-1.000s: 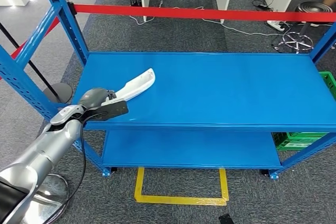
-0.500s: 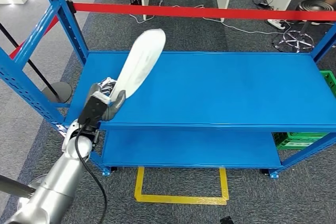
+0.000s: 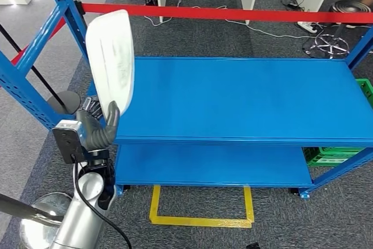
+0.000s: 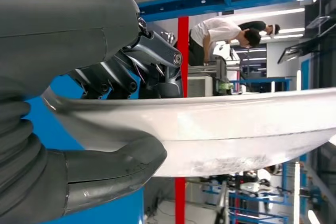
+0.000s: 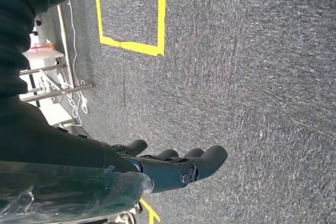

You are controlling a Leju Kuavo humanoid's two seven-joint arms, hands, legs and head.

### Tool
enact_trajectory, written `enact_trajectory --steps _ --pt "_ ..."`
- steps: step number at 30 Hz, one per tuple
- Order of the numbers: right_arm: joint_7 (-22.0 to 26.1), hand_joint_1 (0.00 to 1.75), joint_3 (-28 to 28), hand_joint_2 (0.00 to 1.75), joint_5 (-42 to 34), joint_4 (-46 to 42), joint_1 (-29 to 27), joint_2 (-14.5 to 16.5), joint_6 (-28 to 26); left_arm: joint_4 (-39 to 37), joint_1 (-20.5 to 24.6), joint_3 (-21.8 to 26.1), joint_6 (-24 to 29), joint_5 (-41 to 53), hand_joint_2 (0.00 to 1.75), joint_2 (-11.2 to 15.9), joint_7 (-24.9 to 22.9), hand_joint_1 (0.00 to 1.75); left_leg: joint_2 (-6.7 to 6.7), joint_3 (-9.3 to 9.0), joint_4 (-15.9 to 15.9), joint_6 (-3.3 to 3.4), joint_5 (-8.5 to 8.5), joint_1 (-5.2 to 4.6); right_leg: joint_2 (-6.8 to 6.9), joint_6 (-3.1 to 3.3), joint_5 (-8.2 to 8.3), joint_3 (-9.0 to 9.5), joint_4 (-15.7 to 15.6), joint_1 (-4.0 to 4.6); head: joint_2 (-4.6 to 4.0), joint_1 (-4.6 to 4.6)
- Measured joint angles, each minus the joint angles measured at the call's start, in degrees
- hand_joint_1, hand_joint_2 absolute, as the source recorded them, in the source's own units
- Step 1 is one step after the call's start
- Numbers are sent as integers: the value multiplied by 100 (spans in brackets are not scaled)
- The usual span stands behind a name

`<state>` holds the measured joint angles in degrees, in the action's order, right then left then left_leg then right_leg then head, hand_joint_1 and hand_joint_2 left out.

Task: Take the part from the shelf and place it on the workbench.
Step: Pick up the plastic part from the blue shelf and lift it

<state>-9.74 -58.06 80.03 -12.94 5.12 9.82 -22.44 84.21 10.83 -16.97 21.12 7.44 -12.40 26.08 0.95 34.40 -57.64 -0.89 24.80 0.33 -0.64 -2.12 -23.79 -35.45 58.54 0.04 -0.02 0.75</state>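
The part [image 3: 111,59] is a long, flat white piece, held nearly upright at the left end of the blue shelf [image 3: 246,100], lifted off the shelf's top board. My left hand [image 3: 94,127] grips its lower end, thumb [image 3: 111,123] curled over the front. Close up in the left wrist view, the white part [image 4: 238,132] runs across the frame, clamped between the thick grey thumb [image 4: 115,169] and the dark fingers [image 4: 130,69]. My right hand [image 5: 174,166] hangs over the grey carpet, fingers straight and apart, holding nothing.
A red barrier tape [image 3: 228,14] stretches behind the shelf. A yellow floor marking [image 3: 202,211] lies in front of it, a green crate [image 3: 343,150] sits at the lower right. Two people stand behind, seen in the left wrist view [image 4: 222,30].
My left hand has lifted the part off the shelf top and swung it from lying flat to nearly upright, drawing it leftward and toward me.
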Motion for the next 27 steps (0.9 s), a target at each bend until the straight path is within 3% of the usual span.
enact_trajectory --steps 5,8,15,20,27 --pt "-53 0 -9 175 -43 0 -20 28 -53 288 -294 -155 422 -137 175 -124 300 175 0 1 0 0 0 0 0 0 0 -2 0 0 0 0" --pt "-56 0 -10 175 -51 0 -21 42 -56 476 -423 -343 397 -277 175 -121 376 175 0 2 0 0 0 0 1 0 -1 -3 0 0 0 -1" --pt "-6 0 -10 175 -39 0 -22 45 -29 863 -500 -1012 -378 -458 175 135 312 175 0 3 0 0 0 0 -2 1 -1 -3 0 0 0 0" --pt "38 0 -10 175 10 0 -25 45 30 1218 -576 -1218 -985 -728 175 274 572 175 0 3 0 0 0 0 0 1 -1 -3 0 0 0 -1" --pt "47 0 -10 175 -42 0 -28 45 24 1519 -759 -1398 -1516 -1342 175 299 539 175 0 4 0 1 1 0 0 1 -2 -4 0 0 0 0"
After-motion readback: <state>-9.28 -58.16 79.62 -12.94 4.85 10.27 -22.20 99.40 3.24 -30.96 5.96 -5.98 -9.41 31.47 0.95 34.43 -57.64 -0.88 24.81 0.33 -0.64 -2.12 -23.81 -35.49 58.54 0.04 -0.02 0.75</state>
